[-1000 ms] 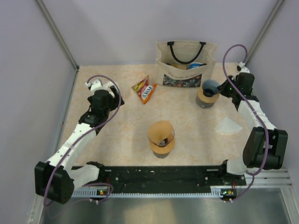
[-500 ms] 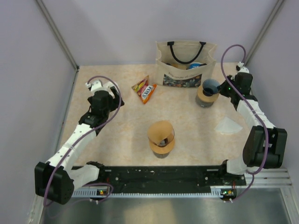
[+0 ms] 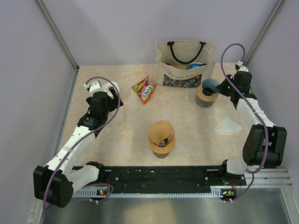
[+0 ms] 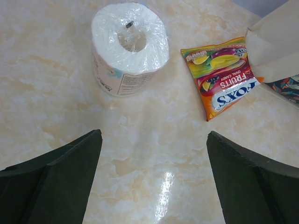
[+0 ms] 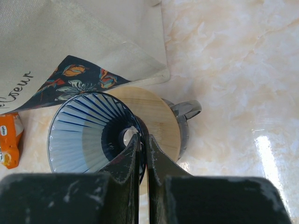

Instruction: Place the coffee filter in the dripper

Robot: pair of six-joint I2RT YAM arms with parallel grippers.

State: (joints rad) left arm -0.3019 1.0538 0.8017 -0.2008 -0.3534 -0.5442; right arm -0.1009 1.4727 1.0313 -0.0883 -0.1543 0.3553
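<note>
Lilac walls on three sides; pale marbled bench (image 3: 126,121) with the arm bases along the near edge. Cloth bag (image 3: 187,60) stands at the far edge, sweet packet (image 3: 145,89) left of it, brown cone (image 3: 161,138) on a stand mid-bench (what it is, cannot tell).

Dripper (image 5: 88,135): blue, ribbed, mouth up, seated on a wooden collar (image 5: 159,121) over a glass jug (image 5: 187,109), just in front of the bag's right corner. Nothing inside it.

Right tool (image 5: 141,137): jaws pressed together, tips at the dripper's near rim. Whether the thin wall is nipped between them, cannot tell. No paper in it.

Coffee filter (image 3: 227,126): white, flat on the bench, well apart from the dripper. It lies on the near side of it, toward the right arm's base, close beside that arm's forearm. Fan outline is faint; the narrow end seems to point away from the bases, the wide edge toward them.

Left tool (image 4: 153,135): jaws spread as wide as they go, empty, over bare bench facing a paper roll (image 4: 128,44) and the sweet packet. Far side of the bench from the filter.

Judgement: the filter is not yet picked up. The right arm is clearly nearer; it would need to draw back toward its own base and drop onto the flat paper.
</note>
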